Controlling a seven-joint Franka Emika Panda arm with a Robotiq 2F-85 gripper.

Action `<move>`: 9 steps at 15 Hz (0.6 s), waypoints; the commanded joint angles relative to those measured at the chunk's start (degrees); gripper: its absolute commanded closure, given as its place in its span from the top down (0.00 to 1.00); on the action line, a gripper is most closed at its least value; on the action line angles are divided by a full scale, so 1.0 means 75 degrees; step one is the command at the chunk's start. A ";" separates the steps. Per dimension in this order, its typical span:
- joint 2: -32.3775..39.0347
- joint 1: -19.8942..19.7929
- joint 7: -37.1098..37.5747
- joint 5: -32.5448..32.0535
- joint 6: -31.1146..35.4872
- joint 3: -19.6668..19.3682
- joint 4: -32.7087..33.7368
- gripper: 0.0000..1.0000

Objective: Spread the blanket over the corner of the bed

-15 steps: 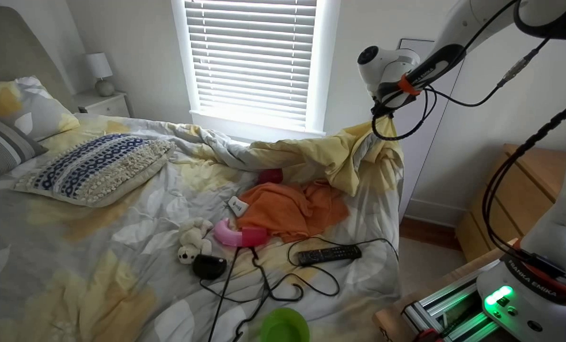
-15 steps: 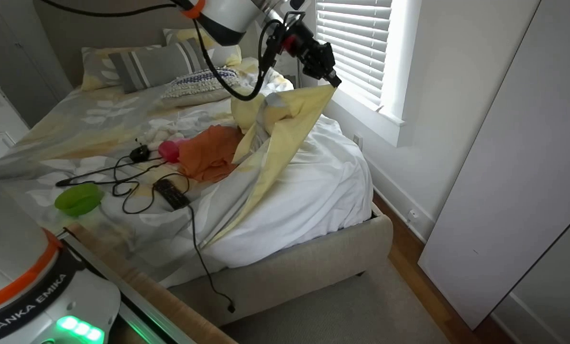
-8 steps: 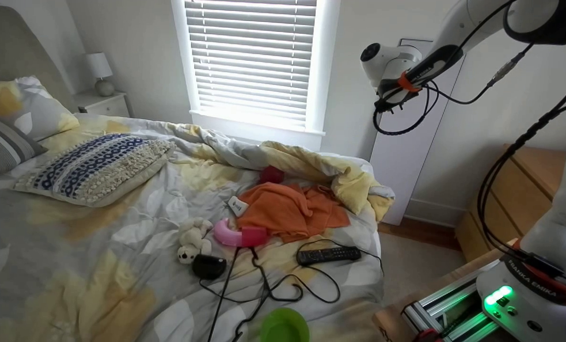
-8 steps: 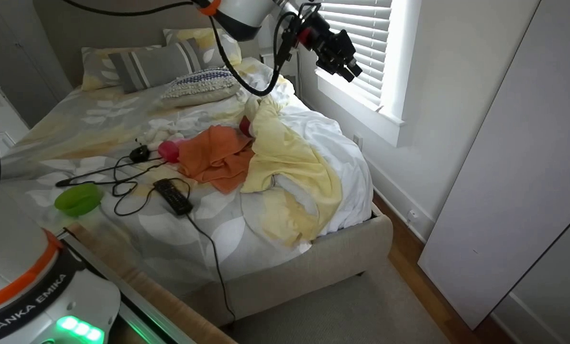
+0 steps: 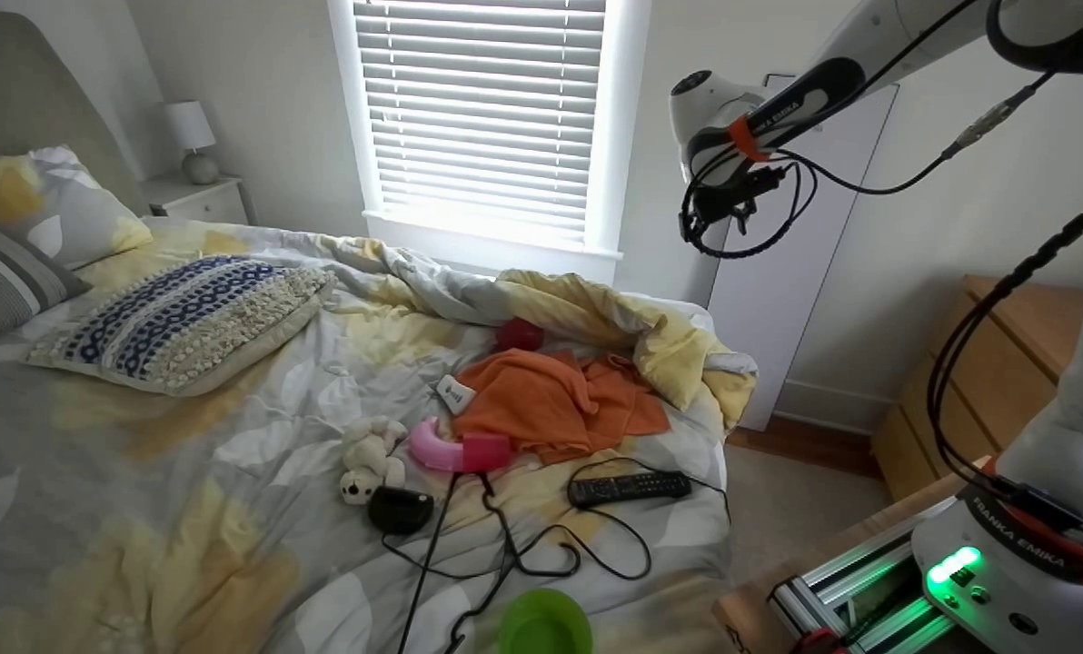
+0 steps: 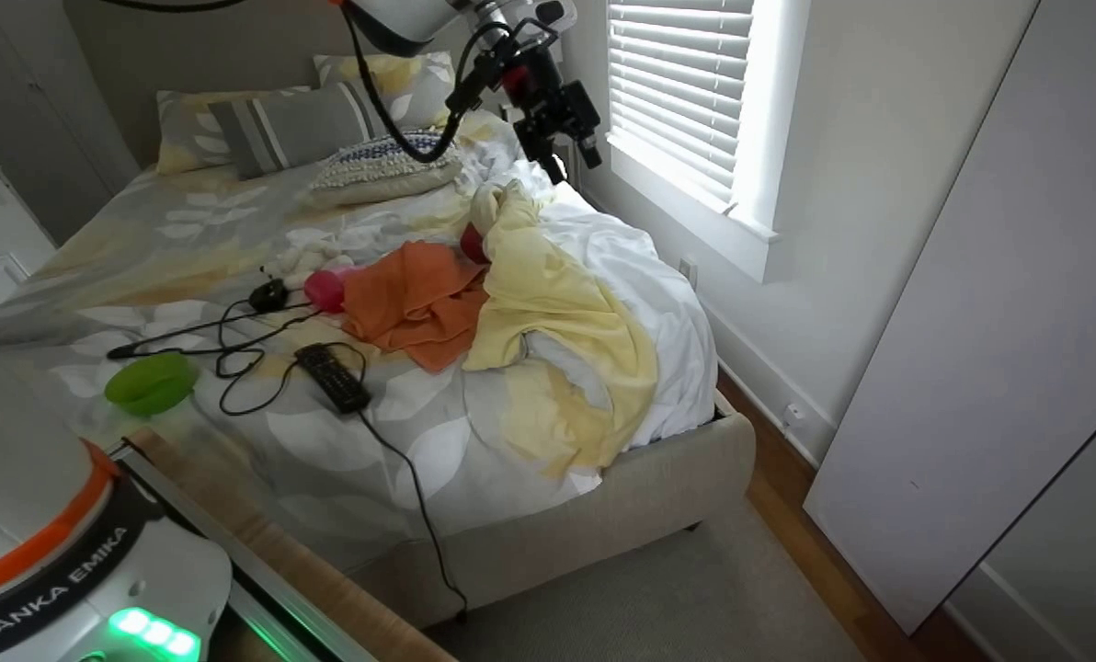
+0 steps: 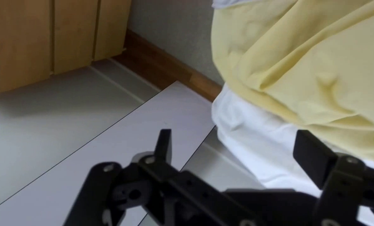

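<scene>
The blanket, grey and white with yellow patches, covers most of the bed. Its folded-back yellow side point(image 6: 566, 294) lies loosely near the foot end, and the same bunched blanket point(image 5: 637, 318) shows along the window side. At the bed's corner a strip of white sheet point(image 6: 672, 349) is uncovered, above the beige bed frame point(image 6: 695, 473). My gripper point(image 6: 574, 164) hangs in the air above the bed, apart from the blanket. In the wrist view the gripper point(image 7: 234, 136) is wide open with nothing between its fingers; the yellow cloth point(image 7: 306, 62) and white sheet point(image 7: 253, 128) lie beyond.
On the bed lie an orange cloth point(image 5: 551, 400), a remote point(image 5: 630, 488), black cables, a plush toy point(image 5: 371, 459), a pink thing point(image 5: 455, 447) and a green bowl point(image 5: 544, 622). A window point(image 6: 681, 101), a white panel point(image 6: 953, 322) and a wooden dresser point(image 5: 996, 363) stand around.
A second ago my gripper held the blanket's yellow edge up. It has let go, and the blanket has dropped onto the foot end. Since then the gripper has swung toward the headboard and opened wide.
</scene>
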 commanded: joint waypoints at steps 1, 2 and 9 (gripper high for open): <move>-0.0566 0.0107 -0.1049 0.1284 0.0111 0.0276 -0.0970 1.00; -0.0692 0.0124 -0.1342 0.1611 0.0244 0.0369 -0.1236 1.00; -0.0696 0.0319 -0.1817 0.2088 0.0250 0.0388 -0.1383 1.00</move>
